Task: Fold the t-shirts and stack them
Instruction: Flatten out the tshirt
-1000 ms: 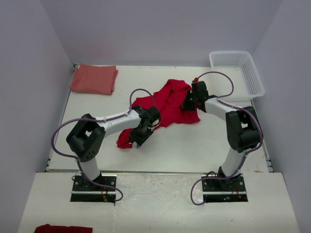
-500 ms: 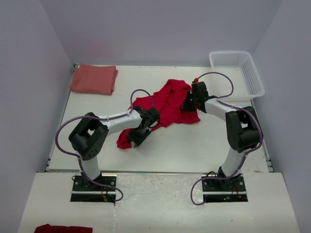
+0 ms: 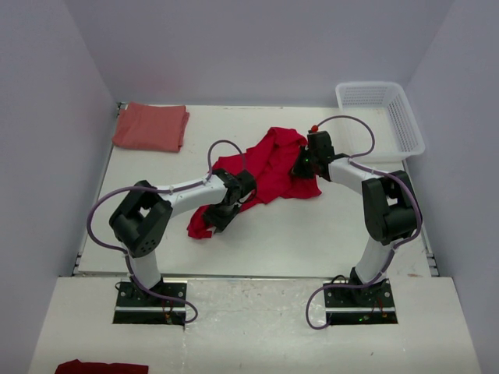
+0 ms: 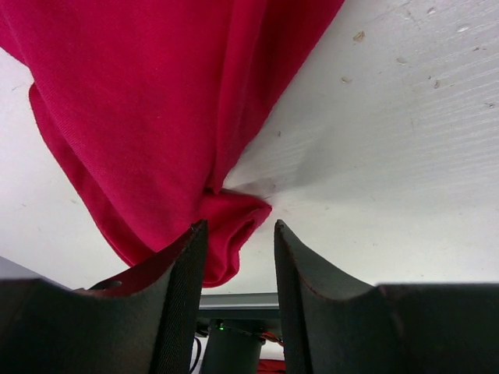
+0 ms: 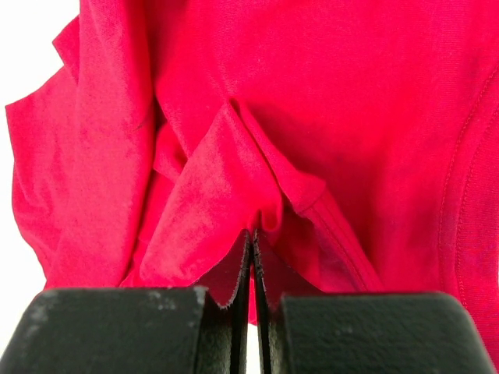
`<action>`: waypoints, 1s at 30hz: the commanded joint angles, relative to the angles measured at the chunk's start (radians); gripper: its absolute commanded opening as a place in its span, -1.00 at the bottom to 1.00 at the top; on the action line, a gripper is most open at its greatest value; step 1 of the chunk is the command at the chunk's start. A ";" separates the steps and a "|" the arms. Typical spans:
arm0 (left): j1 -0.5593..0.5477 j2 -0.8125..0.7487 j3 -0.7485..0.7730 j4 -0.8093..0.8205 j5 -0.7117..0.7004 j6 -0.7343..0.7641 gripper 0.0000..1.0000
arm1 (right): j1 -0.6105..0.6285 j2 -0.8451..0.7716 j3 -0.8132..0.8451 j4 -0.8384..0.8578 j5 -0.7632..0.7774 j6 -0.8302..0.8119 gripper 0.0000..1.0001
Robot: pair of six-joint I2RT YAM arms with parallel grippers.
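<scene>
The right gripper (image 5: 251,288) sits at the bottom of the view, its two black fingers (image 5: 117,327) pressed together with only a thin slit between them. A crumpled fold of the bright red t-shirt (image 5: 312,117) is pinched in that slit. Beyond the claw, the shirt spreads in loose wrinkles across nearly everything. A stitched hem (image 5: 460,156) runs down its right side. Pale table (image 5: 23,47) shows left of the cloth.

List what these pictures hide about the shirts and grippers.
- Top view: dark red cloth at the near edge, cut by the frame.
- Top view: left gripper, its jaws too small to read.
- Right wrist view: red t-shirt fills the frame, outline cut off.
- Top view: salmon t-shirt, fold layers too small.
</scene>
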 commanded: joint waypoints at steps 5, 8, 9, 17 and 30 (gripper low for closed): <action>0.011 -0.019 -0.007 -0.012 0.015 -0.015 -0.24 | -0.003 -0.013 -0.006 0.029 -0.016 -0.014 -1.00; 0.012 -0.016 -0.012 -0.011 0.029 -0.013 -0.33 | -0.003 -0.015 -0.004 0.029 -0.016 -0.014 -1.00; 0.012 -0.015 -0.015 -0.008 0.030 -0.015 -0.35 | -0.003 -0.015 -0.004 0.029 -0.016 -0.013 -1.00; 0.011 0.011 -0.026 -0.005 0.039 -0.016 -0.39 | -0.003 -0.015 -0.004 0.027 -0.013 -0.014 -1.00; 0.012 -0.003 -0.049 0.006 0.047 -0.018 -0.66 | -0.003 -0.002 0.005 0.019 -0.010 -0.013 -1.00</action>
